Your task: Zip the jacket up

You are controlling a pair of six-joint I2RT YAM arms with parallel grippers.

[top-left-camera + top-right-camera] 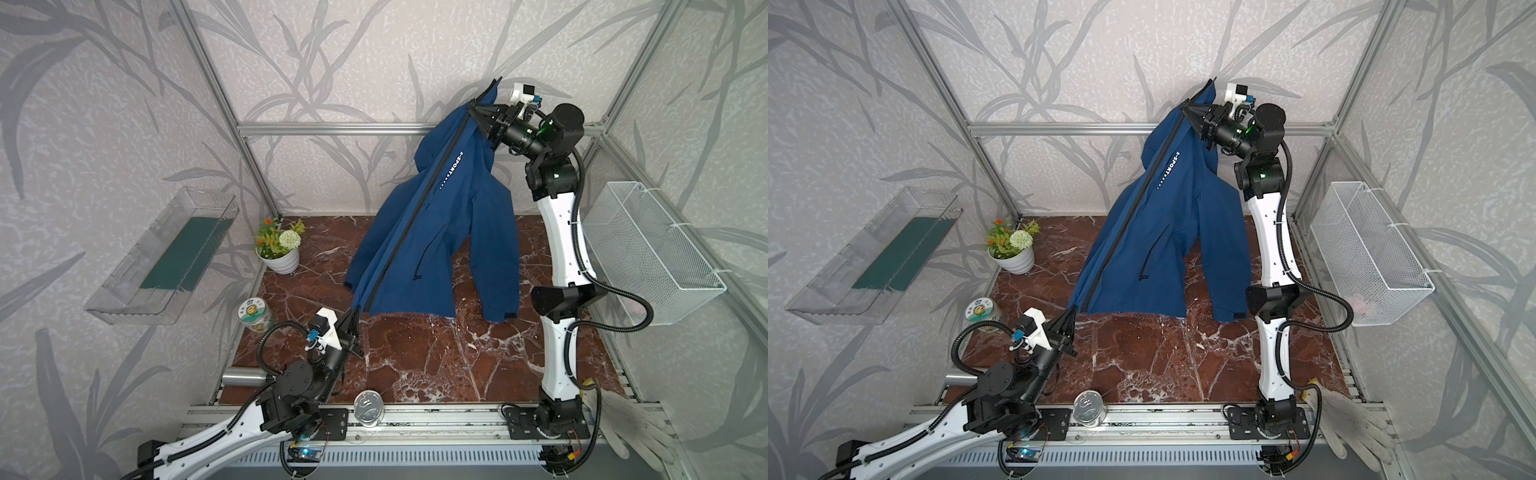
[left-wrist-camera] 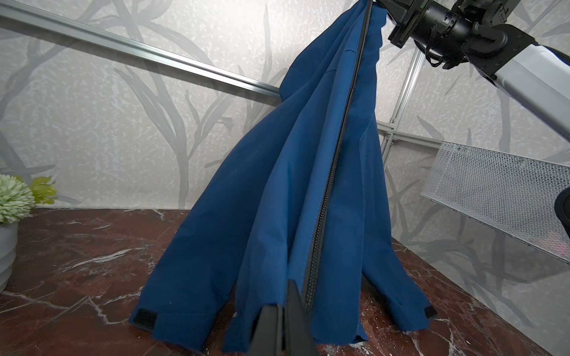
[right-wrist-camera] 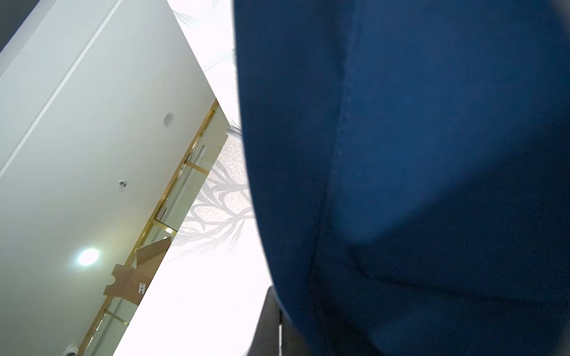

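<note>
Left claw [image 2: 282, 296], black and wedge-shaped, sits nearest the left wrist lens. It is clamped tight on the bottom hem of the large navy-blue long-sleeved jacket [image 2: 277, 185], at the foot of its black front zipper [image 2: 336, 160].

In both top views the right claw [image 1: 471, 107] [image 1: 1183, 107] stands high at the rear right. It is likewise closed on the jacket, at the neck, with the collar tip rising above it. Whether it pinches the slider or only cloth cannot be determined.

Finding: the jacket hangs stretched between the two claws, cuffs and hem trailing on the red-brown marble-patterned tabletop [image 1: 436, 365]. The zipper's long axis runs as one taut line from the left claw, low and front, up and back to the right claw. Teeth appear meshed along the visible length.

Assessment: any remaining travel lies at the collar end, nearer the right arm; the left need only anchor.
</note>
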